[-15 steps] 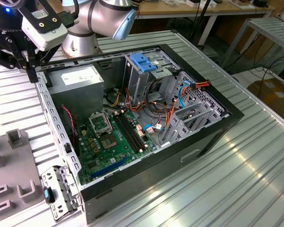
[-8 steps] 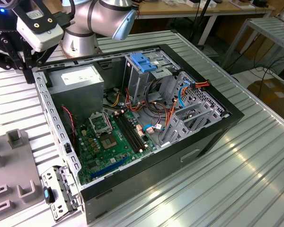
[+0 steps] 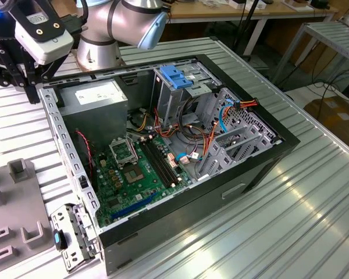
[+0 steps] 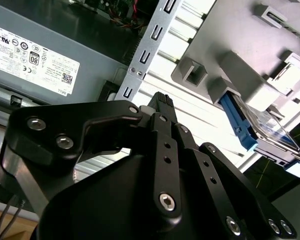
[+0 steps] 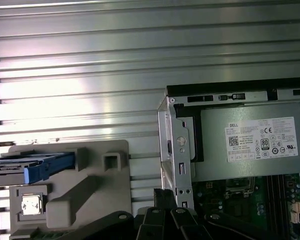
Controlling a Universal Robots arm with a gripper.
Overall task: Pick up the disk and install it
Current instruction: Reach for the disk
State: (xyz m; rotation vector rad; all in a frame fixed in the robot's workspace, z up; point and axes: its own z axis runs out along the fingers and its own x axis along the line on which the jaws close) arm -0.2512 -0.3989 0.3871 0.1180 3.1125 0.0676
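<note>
The disk (image 5: pixel 32 167) is a flat drive in a bright blue carrier. It rests on edge in a slot of the grey holder plate (image 5: pixel 90 200), off to the side of the open computer case (image 3: pixel 186 145). In the second wrist view the disk (image 4: pixel 260 127) shows its silvery face and blue frame. My gripper (image 3: pixel 29 87) hangs above the table at the case's back corner, by the power-supply end, at the exterior view's left. Its black fingertips (image 5: pixel 162 194) meet with nothing between them. The gripper (image 4: pixel 162 99) is well apart from the disk.
The case lies open with the motherboard (image 3: pixel 139 168), a grey power-supply box (image 3: pixel 96 102), a metal drive cage with a blue handle (image 3: pixel 177 78) and loose cables. The case's metal rim (image 5: pixel 177 150) is close under the gripper. The ribbed metal table (image 3: pixel 279 221) surrounds it.
</note>
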